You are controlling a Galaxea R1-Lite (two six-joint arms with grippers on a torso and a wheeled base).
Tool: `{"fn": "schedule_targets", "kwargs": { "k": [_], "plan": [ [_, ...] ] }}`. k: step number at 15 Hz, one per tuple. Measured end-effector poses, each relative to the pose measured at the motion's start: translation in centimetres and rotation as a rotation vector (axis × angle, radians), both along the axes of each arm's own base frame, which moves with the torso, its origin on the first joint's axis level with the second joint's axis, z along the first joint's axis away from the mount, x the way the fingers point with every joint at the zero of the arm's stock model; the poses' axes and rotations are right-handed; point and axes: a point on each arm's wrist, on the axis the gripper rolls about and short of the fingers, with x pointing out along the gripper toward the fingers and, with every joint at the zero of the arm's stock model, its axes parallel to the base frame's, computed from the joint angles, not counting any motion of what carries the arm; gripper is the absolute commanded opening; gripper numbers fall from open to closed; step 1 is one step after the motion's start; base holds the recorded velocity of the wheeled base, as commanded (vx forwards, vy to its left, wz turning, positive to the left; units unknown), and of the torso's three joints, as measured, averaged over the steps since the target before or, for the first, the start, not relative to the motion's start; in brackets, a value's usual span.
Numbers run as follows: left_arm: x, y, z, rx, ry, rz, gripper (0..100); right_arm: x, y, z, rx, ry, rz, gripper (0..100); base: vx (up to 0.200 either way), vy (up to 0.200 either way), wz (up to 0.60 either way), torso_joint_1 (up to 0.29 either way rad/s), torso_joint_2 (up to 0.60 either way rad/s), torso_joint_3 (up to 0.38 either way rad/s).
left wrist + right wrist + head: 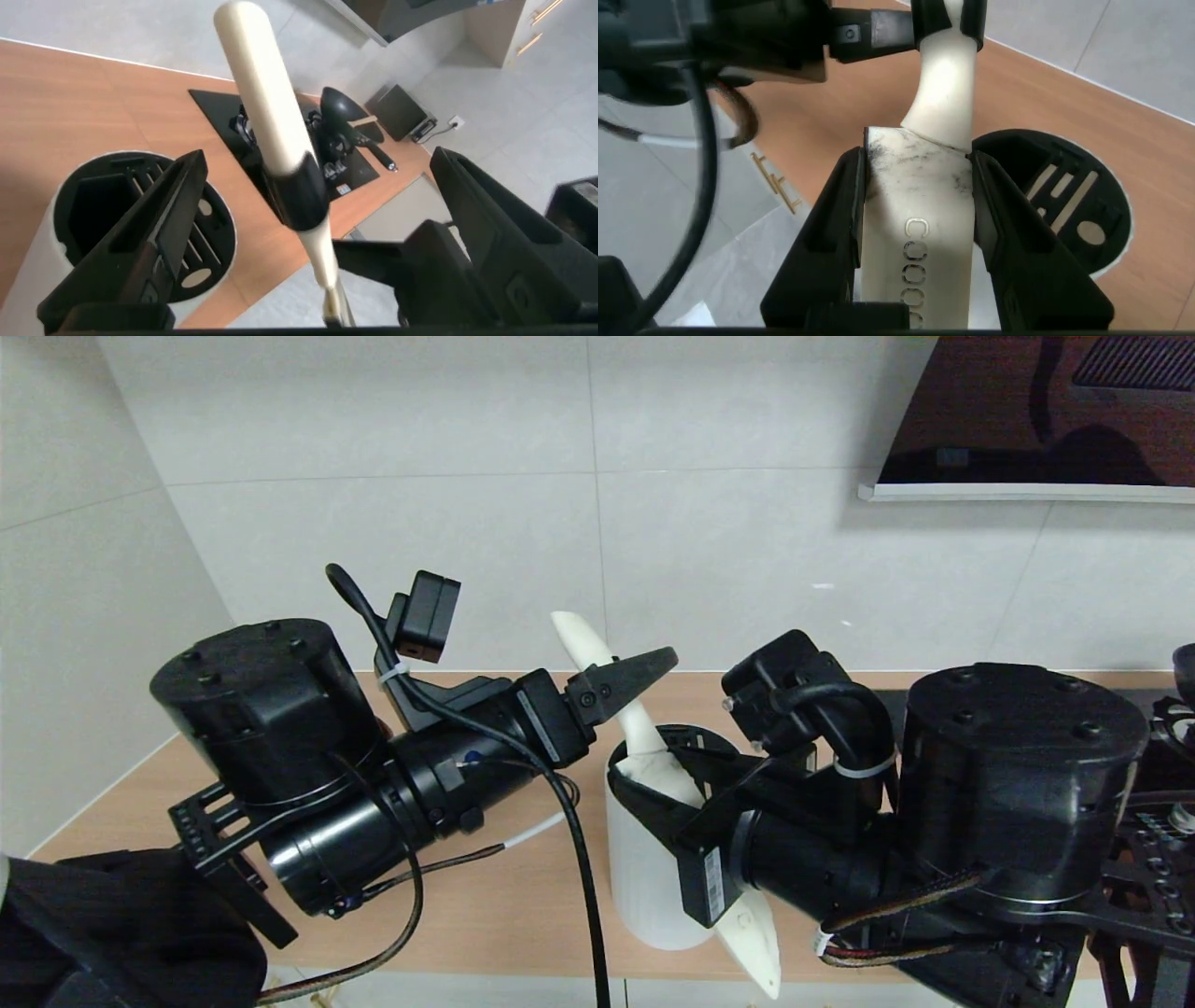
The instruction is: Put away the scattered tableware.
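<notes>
In the middle of the head view, the white knife hangs tilted beside the white cylindrical utensil holder [644, 896], its blade clamped in the right gripper [920, 163], while the left gripper [320, 159] straddles the handle wide open, likely to take it over for slotting in.

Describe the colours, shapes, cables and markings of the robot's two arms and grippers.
The left arm and right arm are black, with thick cylindrical joints and screw-studded caps. The left gripper and right gripper have flat, tapering black fingers. A boxy black camera tops each wrist. Black cables are held by white zip ties; the right wrist bears a white label.
</notes>
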Motion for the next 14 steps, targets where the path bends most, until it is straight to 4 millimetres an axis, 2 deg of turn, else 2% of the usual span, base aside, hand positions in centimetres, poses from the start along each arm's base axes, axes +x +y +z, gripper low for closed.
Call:
{"fn": "schedule_targets", "kwargs": {
  "k": [1, 2, 13, 14],
  "plan": [
    [-0.01, -0.03, -0.03, 0.001, 0.001, -0.001, 100, -0.03, 0.01, -0.01, 0.000, 0.000, 0.001, 0, 0.000, 0.000, 0.00, 0.000, 0.00, 0.000],
    [-0.01, -0.05, -0.05, 0.002, 0.002, -0.001, 0, -0.06, 0.02, 0.00, 0.000, 0.000, 0.002, 0, 0.000, 0.000, 0.00, 0.000, 0.00, 0.000],
    [-0.06, -0.05, -0.15, 0.004, 0.003, -0.011, 0, 0.01, -0.05, 0.16, 0.016, 0.010, -0.004, 0, 0.000, 0.000, 0.00, 0.000, 0.00, 0.000],
    [-0.07, -0.05, -0.11, 0.003, 0.002, -0.011, 0, 0.04, -0.08, 0.25, 0.020, 0.009, -0.006, 100, 0.000, 0.000, 0.00, 0.000, 0.00, 0.000]
  ]
}}
